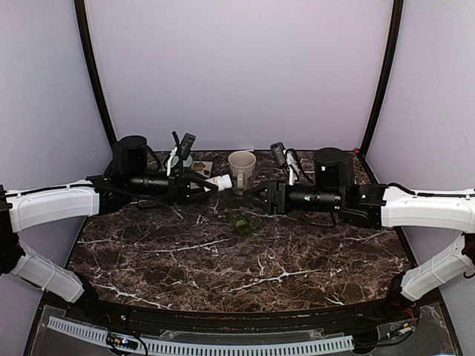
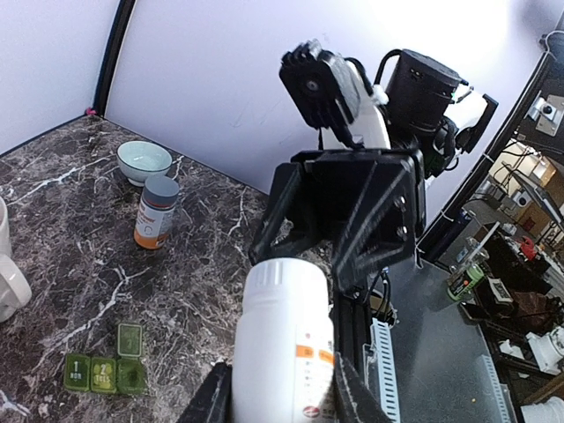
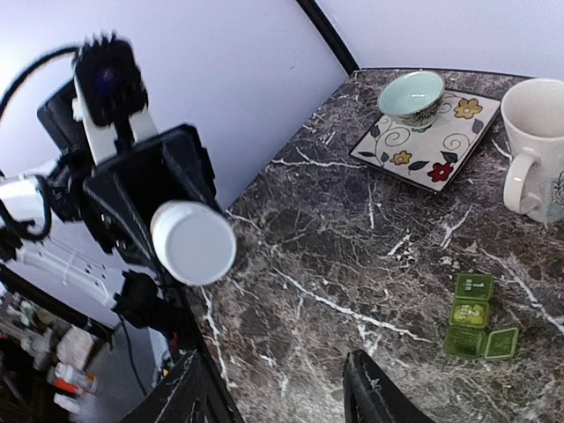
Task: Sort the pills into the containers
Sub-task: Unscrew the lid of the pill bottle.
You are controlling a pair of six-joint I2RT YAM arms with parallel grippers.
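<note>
so the left jaws are clamped round the body of a white pill bottle (image 2: 284,348), holding it sideways up off the counter (image 1: 223,267) with the cap end aimed at the other arm. the right jaws sit just across from that cap, spread apart with nothing between them. my guess is one arm steadies the bottle so the other can twist the cap off, since no pills come out with the lid on. the dark green pill box (image 3: 471,315) lies flat near the middle of the counter, on the near side of the cream mug (image 1: 241,169) and roughly under the gap between the two arms. one little lid looks flipped open, probably so pills can drop straight in. can't see any loose pills. far left there's a pale green bowl (image 3: 411,95) on a flowery plate (image 3: 441,159), out of the way, and an orange bottle (image 2: 156,213) stands far right.
</note>
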